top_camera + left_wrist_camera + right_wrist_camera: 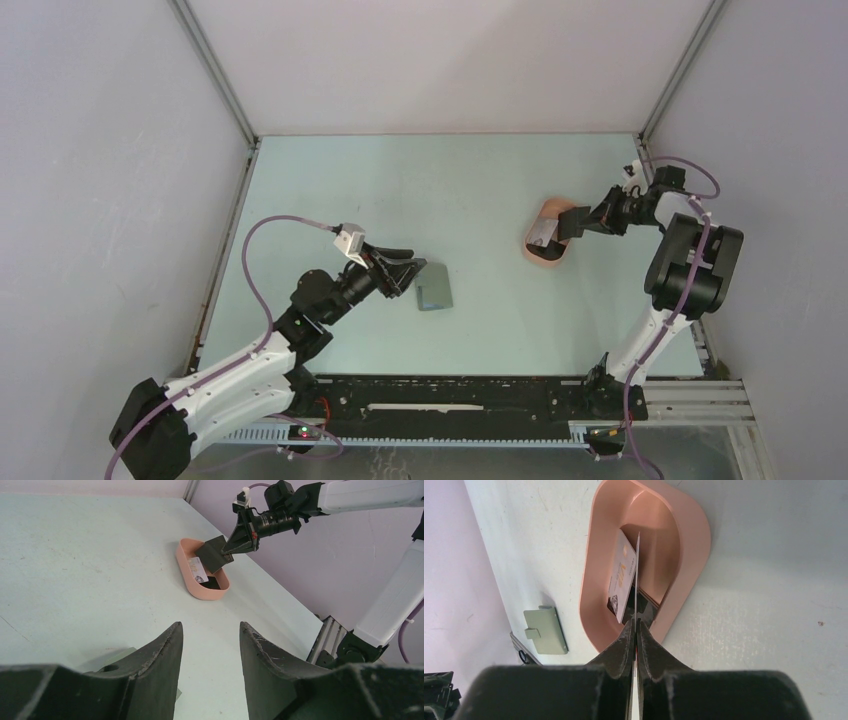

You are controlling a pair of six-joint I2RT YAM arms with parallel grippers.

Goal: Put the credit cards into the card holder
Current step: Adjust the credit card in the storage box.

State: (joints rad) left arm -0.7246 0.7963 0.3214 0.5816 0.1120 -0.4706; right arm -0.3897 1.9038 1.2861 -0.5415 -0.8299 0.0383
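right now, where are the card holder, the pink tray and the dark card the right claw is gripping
card holder [434,290]: top external view, middle of its grey-green cover
pink tray [205,595]: left wrist view, near outer wall
dark card [214,555]: left wrist view, centre of its flat face

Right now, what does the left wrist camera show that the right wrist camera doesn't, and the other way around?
Only the left wrist view: the broad dark face of the black card pinched by the right gripper at the pink tray. Only the right wrist view: the whole card holder, flat on the table apart from the tray; the held card is edge-on. Both: the left gripper (only a bit of it in the right wrist view), the tray, the pale card leaning inside it, and the held card.
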